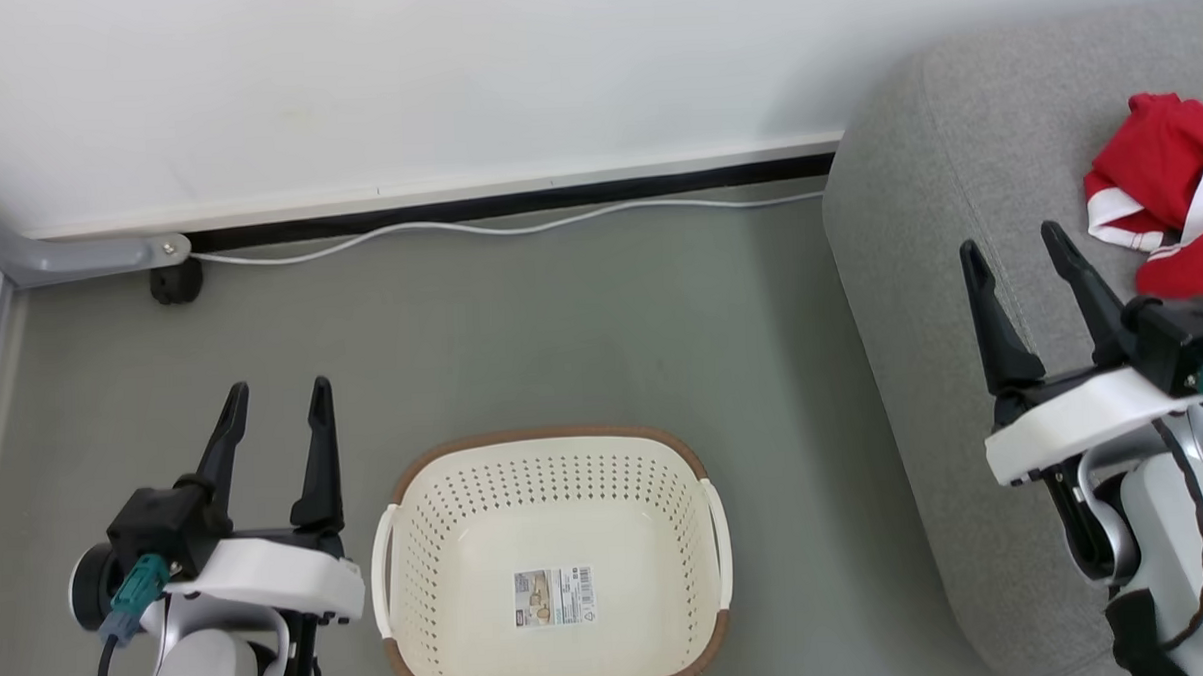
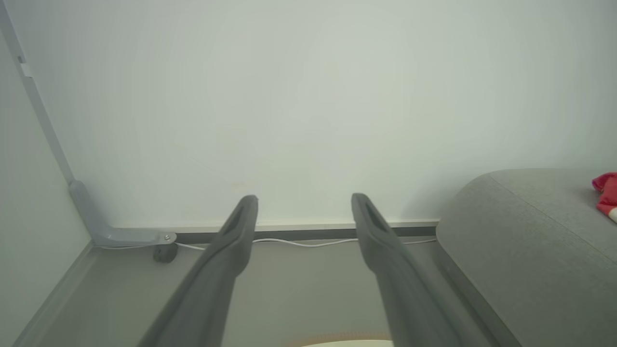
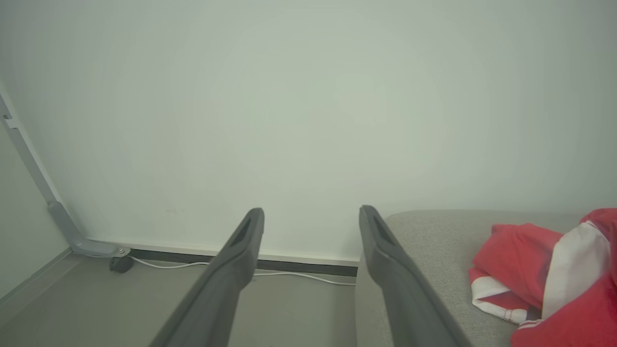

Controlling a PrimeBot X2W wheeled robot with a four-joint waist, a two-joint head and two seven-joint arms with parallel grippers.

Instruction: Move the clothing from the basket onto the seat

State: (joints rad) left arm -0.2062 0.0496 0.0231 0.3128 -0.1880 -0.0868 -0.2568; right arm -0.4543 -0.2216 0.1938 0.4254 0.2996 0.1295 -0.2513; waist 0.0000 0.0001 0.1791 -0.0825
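Observation:
The red clothing with white trim lies bunched on the grey sofa seat at the right edge; it also shows in the right wrist view as red clothing and as a small bit of clothing in the left wrist view. The cream perforated basket stands on the floor at bottom centre, holding nothing but a barcode sticker. My left gripper is open beside the basket's left side. My right gripper is open above the sofa, left of the clothing, nothing between its fingers.
A white wall runs along the back with a dark skirting and a white cable on the floor. A grey metal leg with a black caster stands at the back left. Grey floor lies between basket and wall.

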